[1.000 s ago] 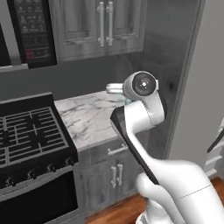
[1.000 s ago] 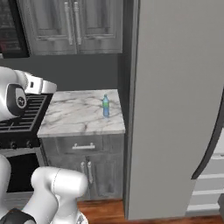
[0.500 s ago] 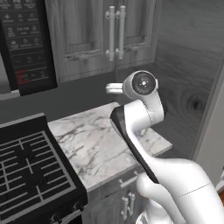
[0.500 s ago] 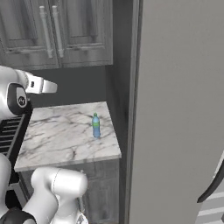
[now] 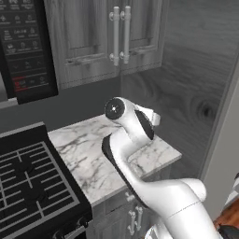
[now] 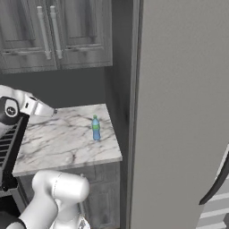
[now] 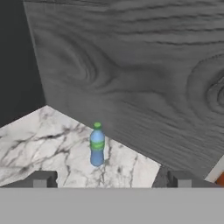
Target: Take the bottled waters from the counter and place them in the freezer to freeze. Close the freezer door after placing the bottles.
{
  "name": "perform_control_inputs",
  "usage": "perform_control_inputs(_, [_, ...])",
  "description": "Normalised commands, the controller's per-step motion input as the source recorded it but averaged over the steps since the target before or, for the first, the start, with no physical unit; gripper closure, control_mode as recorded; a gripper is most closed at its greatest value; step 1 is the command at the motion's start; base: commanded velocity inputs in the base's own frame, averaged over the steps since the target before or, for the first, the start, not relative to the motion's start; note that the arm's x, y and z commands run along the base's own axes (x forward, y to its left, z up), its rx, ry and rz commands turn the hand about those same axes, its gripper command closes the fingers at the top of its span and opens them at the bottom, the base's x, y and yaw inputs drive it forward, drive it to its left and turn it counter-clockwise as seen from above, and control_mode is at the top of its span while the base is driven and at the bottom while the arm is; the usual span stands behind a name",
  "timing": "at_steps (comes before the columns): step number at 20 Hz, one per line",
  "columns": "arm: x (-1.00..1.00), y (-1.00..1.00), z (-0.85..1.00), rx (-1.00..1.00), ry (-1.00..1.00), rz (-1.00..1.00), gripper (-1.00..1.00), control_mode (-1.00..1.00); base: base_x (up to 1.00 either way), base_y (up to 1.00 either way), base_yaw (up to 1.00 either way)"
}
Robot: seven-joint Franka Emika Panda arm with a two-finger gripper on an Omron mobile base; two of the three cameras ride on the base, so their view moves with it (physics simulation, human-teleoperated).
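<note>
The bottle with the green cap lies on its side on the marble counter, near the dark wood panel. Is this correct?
Not quite. The bottle stands upright on the marble counter, green cap on top, as the hand view shows. It is indeed near the dark wood panel.

A bottle [image 6: 95, 128] stands upright on the worktop [image 6: 62, 147], toward its right edge, about midway from back to front, near the tall wooden side panel [image 7: 144, 78] that rises along the worktop's right edge. In the hand view the bottle [image 7: 96, 145] sits at about 12 o'clock from the claw [image 7: 111, 178], well apart from it, with the panel behind. The stove [image 5: 32, 186] adjoins the worktop [image 5: 93, 158] on its left. Wall cabinets [image 5: 105, 37] hang above the worktop, a microwave [image 5: 25, 46] to their left, above the stove. The freezer door [image 6: 183, 112] stands right of the panel.
</note>
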Motion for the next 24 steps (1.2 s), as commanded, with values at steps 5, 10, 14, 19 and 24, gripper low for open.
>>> perform_control_inputs(5, [0.23, 0.38, -0.53, -0.07, 0.0, -0.3, -1.0, -1.0, 0.0, 0.0, 0.0])
perform_control_inputs(10, [0.4, 0.05, -0.56, -0.05, -0.06, -0.16, -1.0, -1.0, 0.0, 0.0, 0.0])
perform_control_inputs(14, [0.45, 0.0, -0.57, -0.08, -0.11, -0.09, -1.0, -1.0, 0.0, 0.0, 0.0])
perform_control_inputs(19, [0.42, -0.01, -0.46, -0.07, -0.04, -0.08, -1.0, -1.0, 0.0, 0.0, 0.0])
perform_control_inputs(24, [0.06, -0.2, -0.1, 0.0, 0.0, -0.09, -1.0, -1.0, 0.0, 0.0, 0.0])
